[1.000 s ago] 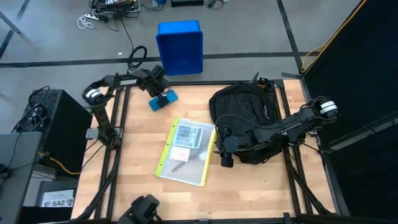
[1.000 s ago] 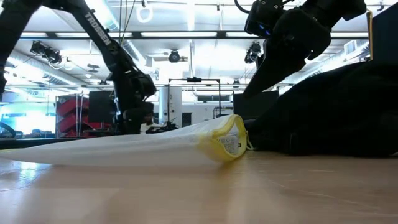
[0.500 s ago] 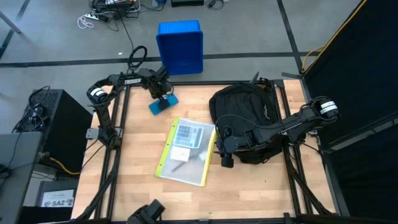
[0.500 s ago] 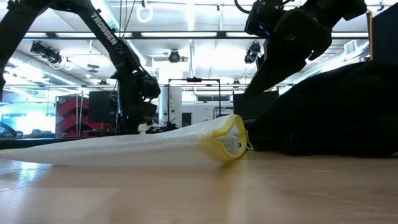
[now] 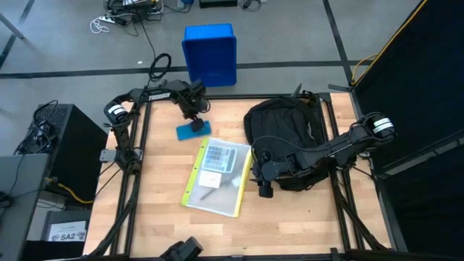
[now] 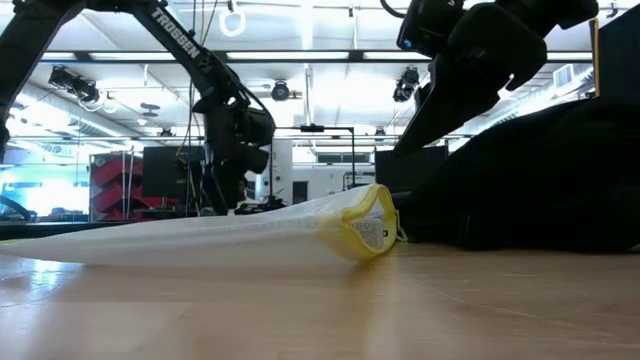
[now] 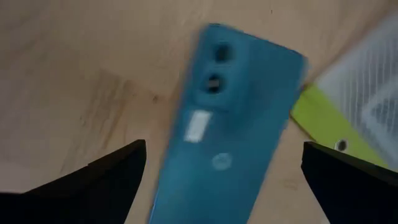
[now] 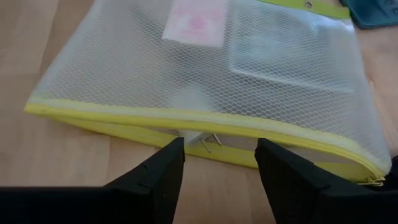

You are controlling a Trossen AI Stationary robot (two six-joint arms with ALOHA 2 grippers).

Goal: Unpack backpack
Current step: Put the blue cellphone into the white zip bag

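The black backpack (image 5: 286,138) lies in the upper right part of the wooden table (image 5: 159,196) in the high view. The right claw (image 5: 265,190) hangs at the backpack's lower left edge, just beside it, fingers apart and empty, pointing toward a mesh pouch (image 5: 216,175) with yellow trim in the middle of the table. The left claw (image 5: 194,116) hovers near the upper left of the table with its fingers spread wide, holding nothing, right over a blue phone (image 5: 193,130) that lies flat just above the pouch. Beyond the table's top edge a blue bin (image 5: 209,54) stands on the grey floor (image 5: 65,43), with cables nearby.
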